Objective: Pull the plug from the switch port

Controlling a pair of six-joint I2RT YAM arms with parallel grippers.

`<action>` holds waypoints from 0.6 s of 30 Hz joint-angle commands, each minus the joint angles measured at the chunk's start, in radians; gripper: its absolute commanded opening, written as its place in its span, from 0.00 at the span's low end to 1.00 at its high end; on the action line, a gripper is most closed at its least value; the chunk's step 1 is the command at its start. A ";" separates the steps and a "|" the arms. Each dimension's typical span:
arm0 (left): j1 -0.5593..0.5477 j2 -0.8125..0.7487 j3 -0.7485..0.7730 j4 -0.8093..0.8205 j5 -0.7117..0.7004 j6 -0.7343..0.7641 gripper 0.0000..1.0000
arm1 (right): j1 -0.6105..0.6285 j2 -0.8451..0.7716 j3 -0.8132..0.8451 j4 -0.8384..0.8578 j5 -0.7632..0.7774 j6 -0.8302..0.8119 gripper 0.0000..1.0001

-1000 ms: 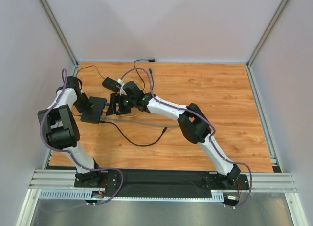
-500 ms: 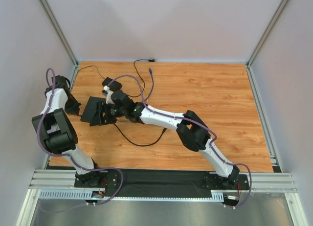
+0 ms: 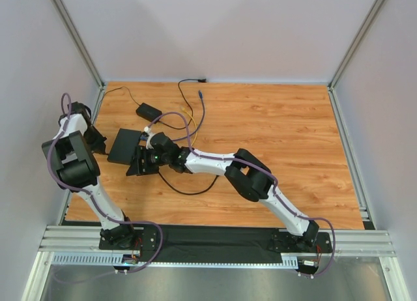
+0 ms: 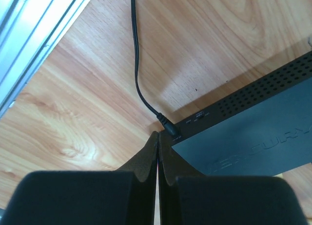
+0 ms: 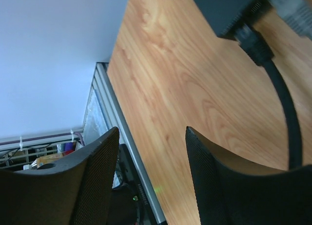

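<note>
The switch (image 3: 122,144) lay loose on the desk (image 3: 293,138), near its left edge toward the far-left corner. With nothing pinning it, I judged that a tug on the cable (image 5: 287,113) could drag the whole box along instead of freeing the plug. The left gripper (image 4: 157,138), fingers pressed together on nothing, sat just beside the switch's edge. The right gripper (image 5: 151,157) stood parted and empty. Closing there would miss, because the black plug (image 5: 249,39), seated in the switch, lay beyond the fingertips (image 5: 105,152), off to one side.
</note>
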 commanded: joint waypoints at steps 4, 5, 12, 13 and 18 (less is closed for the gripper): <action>0.000 -0.003 -0.043 0.015 0.095 -0.017 0.00 | -0.003 0.000 -0.066 0.084 0.088 0.068 0.58; 0.000 -0.009 -0.059 0.017 0.108 -0.017 0.00 | -0.004 0.002 -0.072 0.086 0.096 0.076 0.58; -0.017 -0.107 -0.189 0.027 0.137 -0.053 0.00 | -0.032 0.017 -0.128 0.129 0.112 0.134 0.58; -0.021 -0.126 -0.204 0.033 0.140 -0.058 0.00 | -0.042 0.016 -0.142 0.145 0.109 0.145 0.58; -0.052 -0.203 -0.303 0.069 0.198 -0.073 0.00 | -0.072 0.004 -0.195 0.202 0.115 0.166 0.58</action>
